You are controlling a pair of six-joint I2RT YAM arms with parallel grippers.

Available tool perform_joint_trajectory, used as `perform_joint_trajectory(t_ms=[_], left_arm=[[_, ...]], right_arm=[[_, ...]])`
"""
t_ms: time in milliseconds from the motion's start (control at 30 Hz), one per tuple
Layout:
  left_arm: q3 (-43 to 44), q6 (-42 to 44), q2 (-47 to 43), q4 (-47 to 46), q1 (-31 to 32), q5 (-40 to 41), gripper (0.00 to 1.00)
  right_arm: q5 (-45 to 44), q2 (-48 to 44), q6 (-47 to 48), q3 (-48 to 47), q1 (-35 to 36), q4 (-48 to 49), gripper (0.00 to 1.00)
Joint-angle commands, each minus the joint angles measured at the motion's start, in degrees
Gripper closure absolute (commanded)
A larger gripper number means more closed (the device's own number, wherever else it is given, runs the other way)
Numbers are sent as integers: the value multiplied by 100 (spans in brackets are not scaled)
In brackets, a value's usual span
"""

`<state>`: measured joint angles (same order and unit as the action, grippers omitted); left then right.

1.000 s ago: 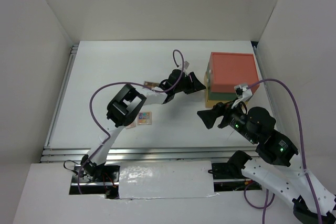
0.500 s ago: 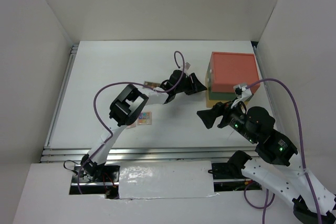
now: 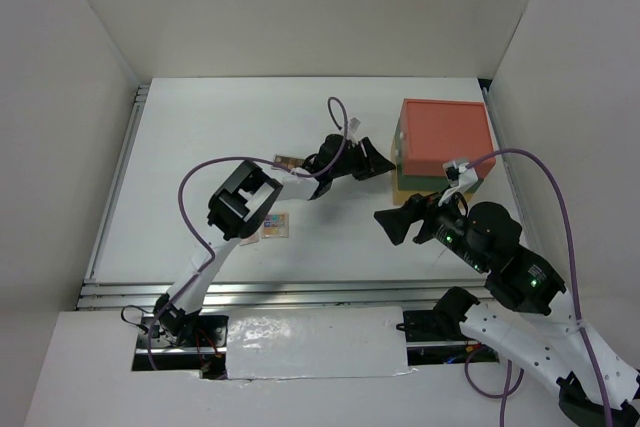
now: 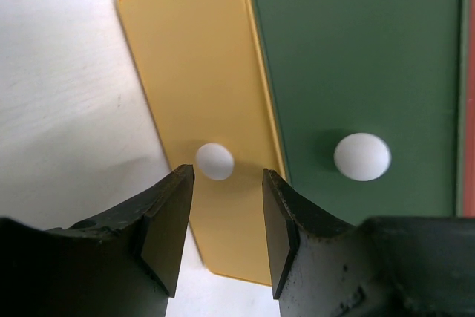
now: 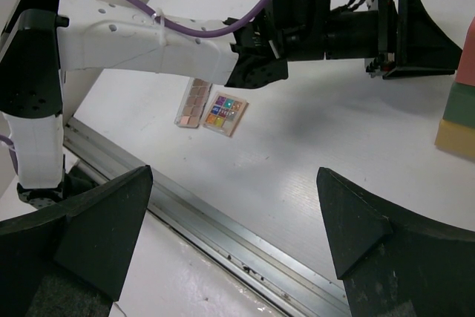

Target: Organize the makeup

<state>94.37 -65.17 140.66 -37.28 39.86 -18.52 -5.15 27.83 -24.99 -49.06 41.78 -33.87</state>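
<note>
Knob [image 4: 214, 161] framed by left claw [image 4: 226, 176]
Jaws apart either side of it on the yellow drawer [image 4: 185, 72], not touching; right claw [image 5: 234, 176] gapes wide above the worktop [image 5: 312, 131], empty.

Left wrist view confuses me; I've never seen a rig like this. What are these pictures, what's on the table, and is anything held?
Two robot arms with two-finger grippers stand at the table's near edge. The top picture looks down on both; the others come from a camera on each wrist. In the left wrist view the left gripper is open, its tips flanking the white knob of the box's yellow drawer, beside the green drawer. The right gripper hangs open over the table. A long palette and a square palette lie side by side. Nothing is held.
</note>
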Motion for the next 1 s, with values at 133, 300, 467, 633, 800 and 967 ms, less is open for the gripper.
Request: perform_joint_trajectory(t_ms=[133, 300, 467, 633, 800, 967], left_arm=[[108, -426, 357, -825, -66, -309, 45], [152, -479, 488, -851, -74, -301, 46], [257, -690, 681, -1062, -74, -389, 47], [205, -936, 796, -1510, -92, -433, 48], [135, -1270, 928, -1993, -136, -433, 48], [108, -1446, 1016, -2292, -171, -389, 47]], right_arm=[[58, 90, 82, 37, 41, 240, 0], [75, 126, 82, 37, 32, 249, 0], [102, 178, 91, -16, 41, 240, 0], [154, 231, 100, -16, 41, 275, 0], [207, 249, 126, -16, 32, 302, 0], [225, 205, 135, 19, 32, 319, 0]])
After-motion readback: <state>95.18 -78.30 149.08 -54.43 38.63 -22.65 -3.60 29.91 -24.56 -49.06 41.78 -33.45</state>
